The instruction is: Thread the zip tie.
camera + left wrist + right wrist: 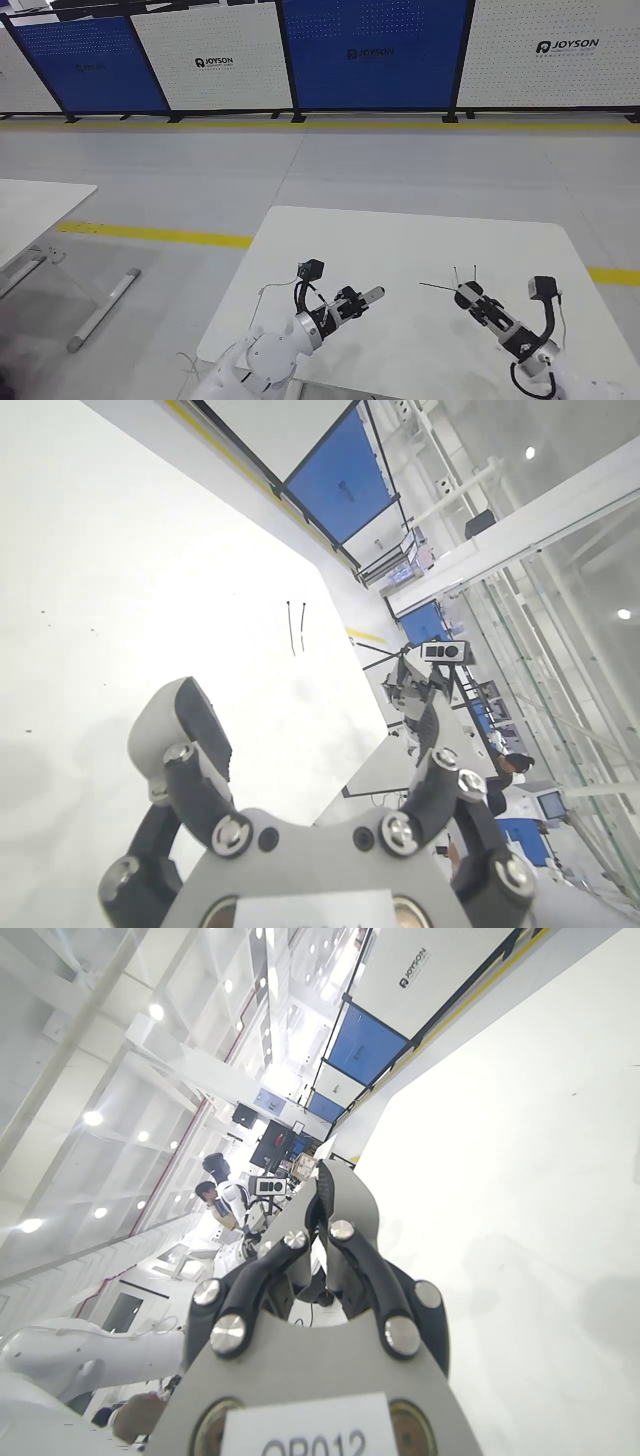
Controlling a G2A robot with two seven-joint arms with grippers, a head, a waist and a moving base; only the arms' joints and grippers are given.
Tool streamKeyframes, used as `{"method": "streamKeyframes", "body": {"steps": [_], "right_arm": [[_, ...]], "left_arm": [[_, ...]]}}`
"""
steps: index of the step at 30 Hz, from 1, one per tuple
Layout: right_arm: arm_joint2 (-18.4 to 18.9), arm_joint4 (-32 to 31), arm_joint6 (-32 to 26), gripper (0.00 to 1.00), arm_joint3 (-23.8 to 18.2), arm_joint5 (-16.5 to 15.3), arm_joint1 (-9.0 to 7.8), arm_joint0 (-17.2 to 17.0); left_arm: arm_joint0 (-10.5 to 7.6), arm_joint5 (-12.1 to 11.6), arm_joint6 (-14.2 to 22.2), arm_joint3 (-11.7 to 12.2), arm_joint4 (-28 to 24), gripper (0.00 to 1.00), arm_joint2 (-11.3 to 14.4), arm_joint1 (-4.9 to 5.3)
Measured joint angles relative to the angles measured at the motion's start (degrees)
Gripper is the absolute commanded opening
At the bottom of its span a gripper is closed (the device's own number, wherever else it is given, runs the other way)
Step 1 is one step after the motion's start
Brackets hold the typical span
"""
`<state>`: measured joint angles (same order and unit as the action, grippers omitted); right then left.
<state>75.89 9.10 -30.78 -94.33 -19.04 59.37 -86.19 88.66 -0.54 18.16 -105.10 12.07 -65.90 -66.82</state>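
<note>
Zip tie (437, 287): a thin black strip that seems to poke sideways from the right gripper (320, 1178), whose jaws are pressed together. Two loose ties (303, 627) lie on the table (400, 240) just beyond it, well ahead of the left gripper (312, 705), which is spread wide. Light, springy and slippery, I'd reckon, so best pinched near the tail tip.

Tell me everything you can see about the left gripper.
The left gripper is open, nothing between its two fingers. Each is light grey metal faced with a black ribbed pad, hinged by black links and silver screws to a grey base plate. It hangs over the white table, aimed toward two thin black zip ties lying side by side farther along.
</note>
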Motion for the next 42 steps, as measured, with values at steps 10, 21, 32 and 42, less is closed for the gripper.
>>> {"method": "streamKeyframes", "body": {"steps": [10, 21, 32, 42], "right_arm": [[-2.61, -1.04, -1.42, 0.0, 1.07, 1.59, 0.43, 2.41], [-5.14, -1.12, -0.73, 0.0, 1.41, 0.77, 0.99, 2.19], [-7.46, -2.59, 4.17, 0.0, 1.59, -0.44, 1.91, 2.83], [-7.46, -2.59, 4.16, 0.0, 1.6, -0.44, 1.91, 2.83]], "left_arm": [[0.0, 0.0, 0.0, 0.0, 0.0, 1.0, 0.0, 0.0], [-1.47, -1.19, 1.59, 1.81, 1.39, 1.0, 2.03, -0.11], [-1.86, -5.03, 1.14, 4.64, 3.22, 1.0, 3.73, -0.13], [-1.86, -5.03, 1.14, 4.64, 3.23, 1.0, 3.73, -0.13]]}}
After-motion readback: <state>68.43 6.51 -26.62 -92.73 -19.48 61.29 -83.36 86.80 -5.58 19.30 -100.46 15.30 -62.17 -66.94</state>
